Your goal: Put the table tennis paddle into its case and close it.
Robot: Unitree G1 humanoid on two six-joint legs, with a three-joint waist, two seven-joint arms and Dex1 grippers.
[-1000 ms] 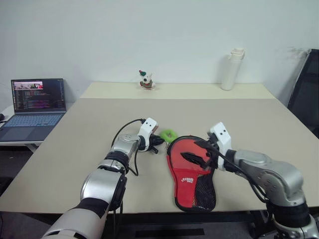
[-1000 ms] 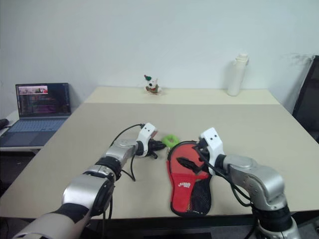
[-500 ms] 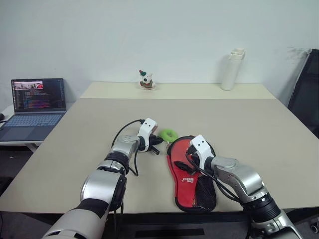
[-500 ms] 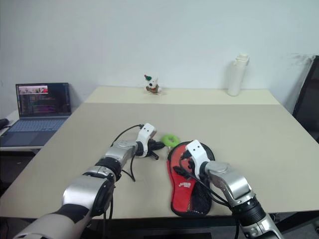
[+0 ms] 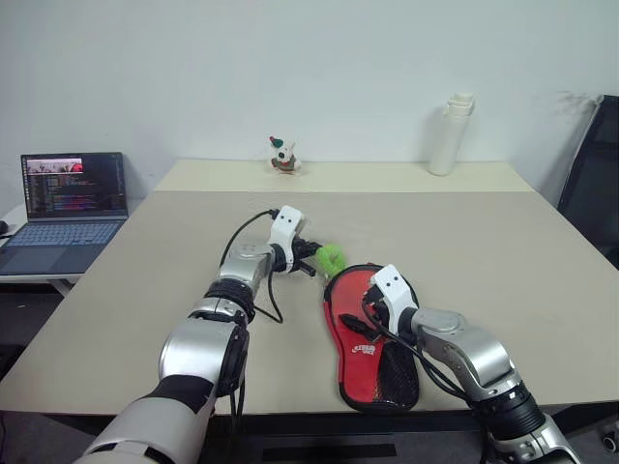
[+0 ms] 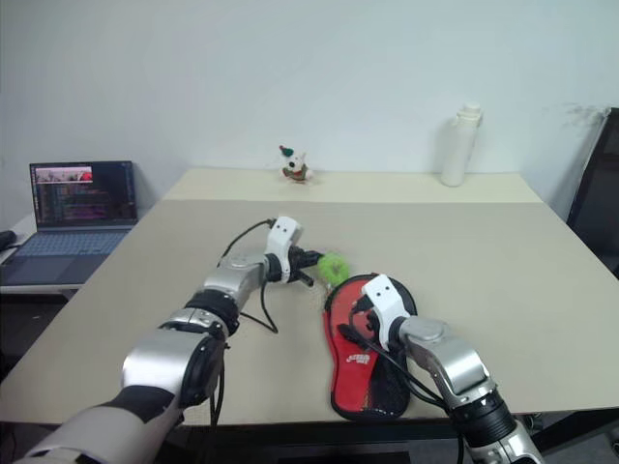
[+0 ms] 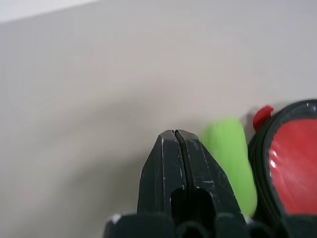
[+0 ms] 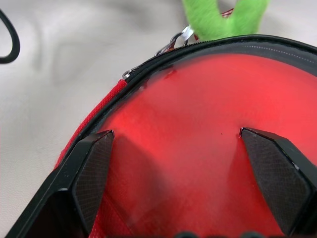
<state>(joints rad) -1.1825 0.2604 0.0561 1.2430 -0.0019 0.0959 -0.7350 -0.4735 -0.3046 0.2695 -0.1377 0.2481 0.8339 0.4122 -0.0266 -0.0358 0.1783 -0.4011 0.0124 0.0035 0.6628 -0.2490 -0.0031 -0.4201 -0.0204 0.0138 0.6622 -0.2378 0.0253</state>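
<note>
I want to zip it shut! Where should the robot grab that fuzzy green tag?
Probably the green tag by its free end, coming from the robot's left. It sticks out past the round end of the case on a metal ring, with bare table beside it.

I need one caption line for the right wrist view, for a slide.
Open right gripper poised over the red paddle face inside the black zipper-rimmed case, green loop beyond.

right tool (image 5: 368,319) hides part of the case's (image 5: 372,372) red inside.
</note>
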